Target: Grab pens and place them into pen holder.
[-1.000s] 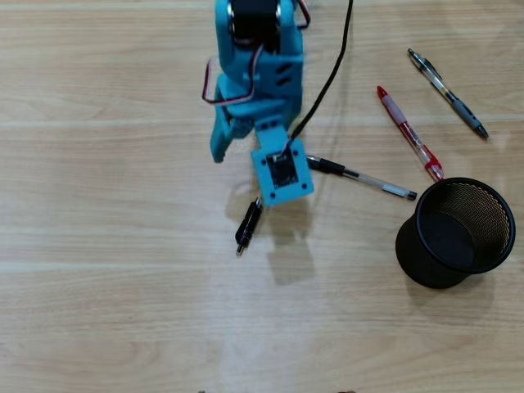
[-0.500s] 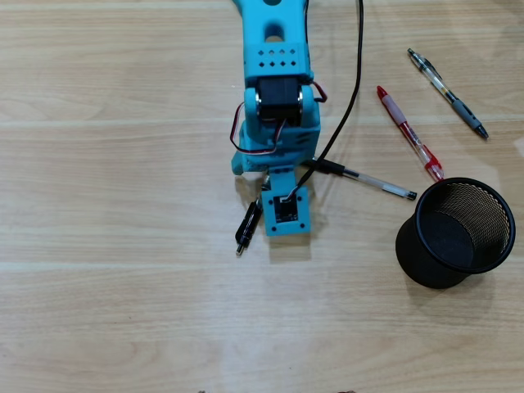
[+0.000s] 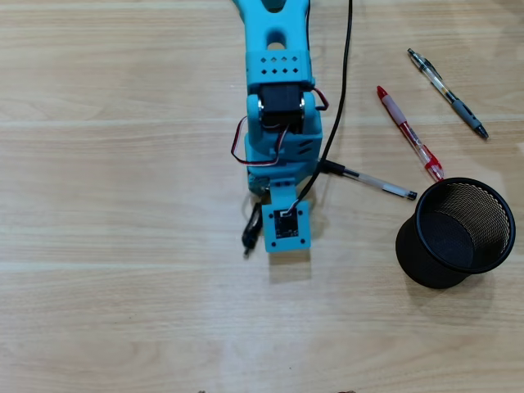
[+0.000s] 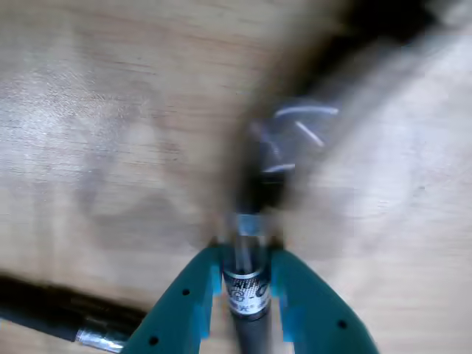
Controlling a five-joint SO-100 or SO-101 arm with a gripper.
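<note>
Hand [image 4: 247, 284] clamped on a slim pen [image 4: 247, 295], teal fingers [image 4: 193, 302] either side of the barrel at a metal band with print on it; barrel runs up the wrist view and blurs out, clear middle section catching light. Second dark pen [image 4: 51, 313] lying at lower left of the wrist view, metal collar showing; looks apart from the hand. In the overhead view the arm [image 3: 278, 123] covers the hand; only a black pen end [image 3: 249, 237] peeks out at the left of the camera mount. Clear-barrelled pen [image 3: 372, 182] lying on the bench [image 3: 106, 246], one end by the arm, other end just short of the pen holder [image 3: 490, 250]. Red pen [image 3: 407, 131] and grey-blue pen [image 3: 446, 92] further up and right, apart from each other. Pen holder empty as far as visible, mouth flared and open upward. Handling, by judgement: light, stiff, smooth plastic, round in section, so apt to roll on the bench and to pivot or slip lengthwise between flat fingers. Best hold likely near mid-barrel, across the long axis, so neither end sags. Present hold seems at a banded section, position along the length not readable from the blur. Holder light too, wire mesh; a pen tip caught against the rim could tip or push it. Fragility low; clips and tips the only weak parts.
</note>
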